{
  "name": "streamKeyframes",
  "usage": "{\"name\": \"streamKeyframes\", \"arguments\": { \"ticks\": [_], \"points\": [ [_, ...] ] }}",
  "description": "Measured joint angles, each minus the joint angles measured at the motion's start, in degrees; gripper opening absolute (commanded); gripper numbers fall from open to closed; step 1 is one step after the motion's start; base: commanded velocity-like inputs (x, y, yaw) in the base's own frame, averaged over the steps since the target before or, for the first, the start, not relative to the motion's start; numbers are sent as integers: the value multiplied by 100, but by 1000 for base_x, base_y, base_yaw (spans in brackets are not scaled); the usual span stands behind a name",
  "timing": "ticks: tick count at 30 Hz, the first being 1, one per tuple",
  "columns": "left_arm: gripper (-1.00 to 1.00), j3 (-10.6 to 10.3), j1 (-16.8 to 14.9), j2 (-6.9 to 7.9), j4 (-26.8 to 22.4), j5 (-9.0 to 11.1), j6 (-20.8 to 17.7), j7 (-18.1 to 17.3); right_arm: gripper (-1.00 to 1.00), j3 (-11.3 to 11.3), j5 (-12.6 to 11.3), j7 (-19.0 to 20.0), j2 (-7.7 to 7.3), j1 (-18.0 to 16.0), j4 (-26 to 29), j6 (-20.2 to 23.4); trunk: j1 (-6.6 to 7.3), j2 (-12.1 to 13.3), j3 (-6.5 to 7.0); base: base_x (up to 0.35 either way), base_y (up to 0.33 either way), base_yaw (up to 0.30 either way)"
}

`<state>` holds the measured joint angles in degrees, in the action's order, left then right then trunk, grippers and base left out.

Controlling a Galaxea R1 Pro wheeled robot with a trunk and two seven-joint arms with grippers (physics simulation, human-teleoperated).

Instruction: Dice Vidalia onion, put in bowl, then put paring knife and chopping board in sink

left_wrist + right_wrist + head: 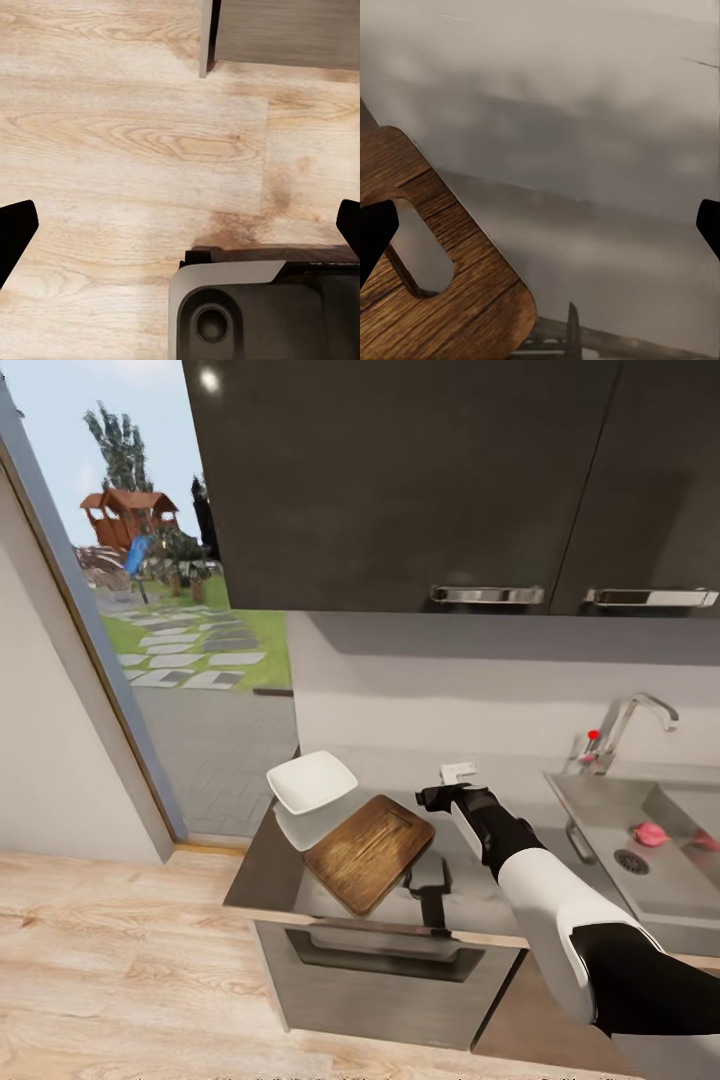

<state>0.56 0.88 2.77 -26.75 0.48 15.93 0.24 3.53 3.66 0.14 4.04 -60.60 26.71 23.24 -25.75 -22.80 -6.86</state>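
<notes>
**Right arm over counter, onion not yet fetched**

Landmark: board (368, 852). Bowl (312, 784) sits just off its far-left side. Right gripper (441, 796) hovers just right of the board's far corner, fingers spread wide, empty. Onion (650, 834) sits well right of the board, in the sink (600, 800) near the drain. Best next move, probably: swing right, drop over the onion, close gently.

Right wrist view shows the board's handle slot (420, 255). Left gripper (180, 225) open, empty, over the floor (135, 142). Knife not identifiable.
</notes>
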Motion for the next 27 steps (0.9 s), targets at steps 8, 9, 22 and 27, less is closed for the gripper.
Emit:
{"name": "streamKeyframes", "arguments": {
  "ticks": [8,9,22,27],
  "points": [
    [100,-2,2,4,1,0,0,0,100,-6,-1,-6,0,0,-22,-4,0,0,-71,38,0,0],
    [100,-3,2,4,2,0,0,0,100,-7,-1,-6,-1,0,-32,-4,0,0,-80,12,0,0],
    [100,-7,1,4,4,0,0,-1,100,-6,-1,-6,0,0,-106,-5,0,0,-200,2,0,0],
    [100,-2,4,7,4,0,0,0,100,-1,0,0,0,0,-141,-5,1,-1,-246,62,47,0]
  ]
}}
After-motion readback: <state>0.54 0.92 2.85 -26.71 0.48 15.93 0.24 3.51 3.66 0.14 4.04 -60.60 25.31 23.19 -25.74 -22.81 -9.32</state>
